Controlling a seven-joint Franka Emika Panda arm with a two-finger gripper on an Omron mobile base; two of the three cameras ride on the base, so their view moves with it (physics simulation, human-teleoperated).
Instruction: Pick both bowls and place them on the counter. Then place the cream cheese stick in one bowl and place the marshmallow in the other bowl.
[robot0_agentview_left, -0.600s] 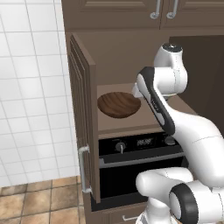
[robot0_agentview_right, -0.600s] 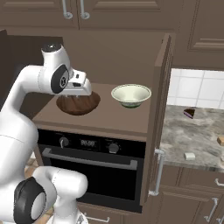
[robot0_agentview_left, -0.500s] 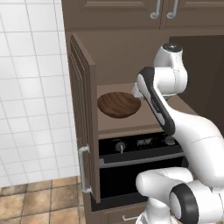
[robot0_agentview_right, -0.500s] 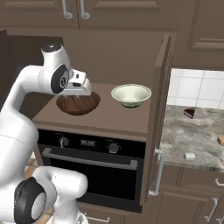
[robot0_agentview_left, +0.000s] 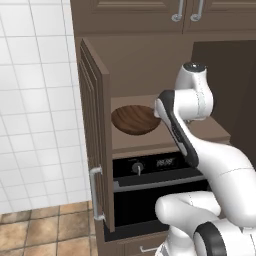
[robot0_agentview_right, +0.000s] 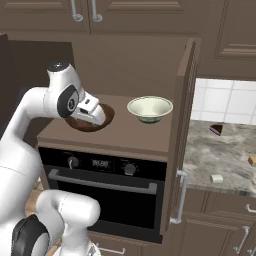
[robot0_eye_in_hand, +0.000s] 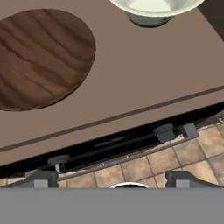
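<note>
Wooden bowl (robot0_agentview_left: 135, 119) and cream ceramic bowl (robot0_agentview_right: 149, 108) both sit on the brown cabinet shelf (robot0_agentview_right: 125, 134) above the oven (robot0_agentview_right: 102, 187), apart. Tool (robot0_agentview_right: 95, 114) hangs over the wooden bowl's near rim; opening can't be told. Cream cheese stick (robot0_agentview_right: 252, 160) and marshmallow (robot0_agentview_right: 216, 178) lie near the tabletop (robot0_agentview_right: 220, 155) front edge.

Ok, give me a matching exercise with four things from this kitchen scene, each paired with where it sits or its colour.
Things:
1. wooden bowl
2. cream bowl
3. cake slice
4. marshmallow

Descriptions:
A. small and white, near the front edge of the counter
B. dark wedge at the back of the counter
C. pale, on the shelf beside the open cabinet door
D. dark brown, on the shelf below the gripper

Pairs: 1-D, 2-C, 3-B, 4-A
</note>
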